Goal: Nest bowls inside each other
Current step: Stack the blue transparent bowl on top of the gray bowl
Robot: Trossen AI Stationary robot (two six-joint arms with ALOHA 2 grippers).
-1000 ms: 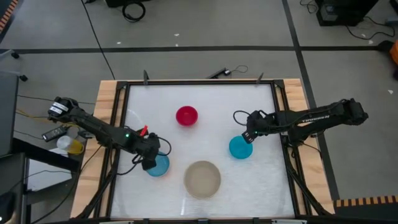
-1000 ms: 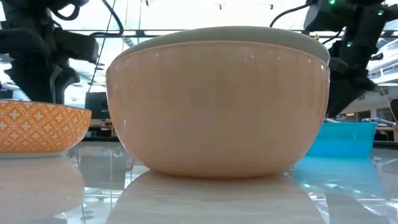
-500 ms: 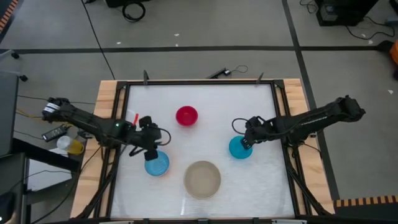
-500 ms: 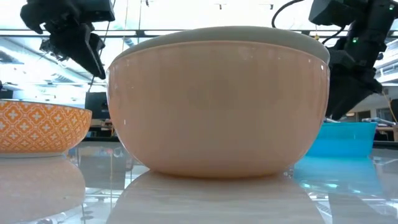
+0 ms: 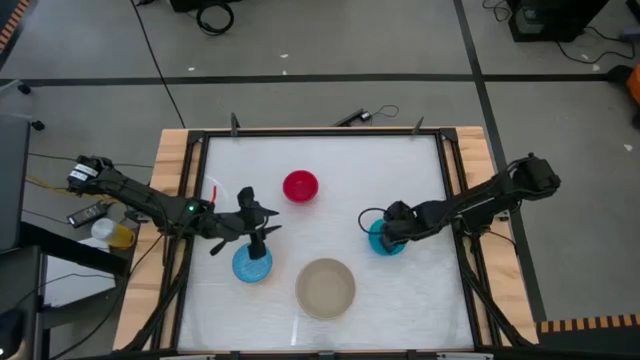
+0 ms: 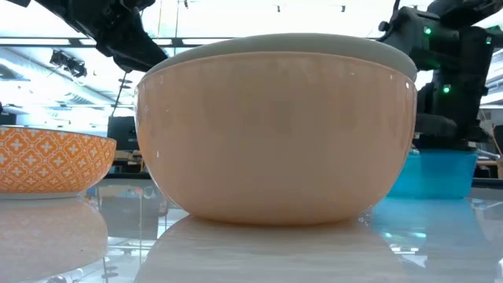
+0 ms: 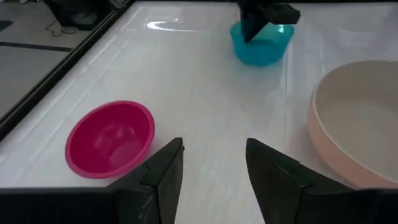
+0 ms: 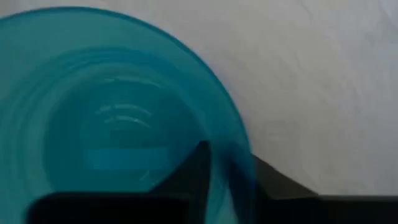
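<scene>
None of the bowls sits inside another yet, so the whole job is left to do. All four bowls stand apart on the white counter (image 5: 330,165).

The right gripper (image 5: 392,228) is down at the teal bowl (image 5: 381,241). In the right wrist view one finger is inside the bowl and one is outside, with the rim between them. It looks like it is pinching the rim, so this bowl may be the first to move.

The left gripper (image 5: 254,217) hangs over the far edge of the light blue bowl (image 5: 251,265). Its fingers (image 7: 163,177) are spread apart and hold nothing.

The big tan bowl (image 5: 325,287) is near the front edge of the counter, between the two blue ones. The small red bowl (image 5: 300,186) is farther back, well apart from the rest.

There is lots of bare counter around each bowl, so there is room to lift and carry. The dark frame (image 5: 193,200) runs around the counter edges. The tan bowl is close to the front edge, so I would be careful there.
</scene>
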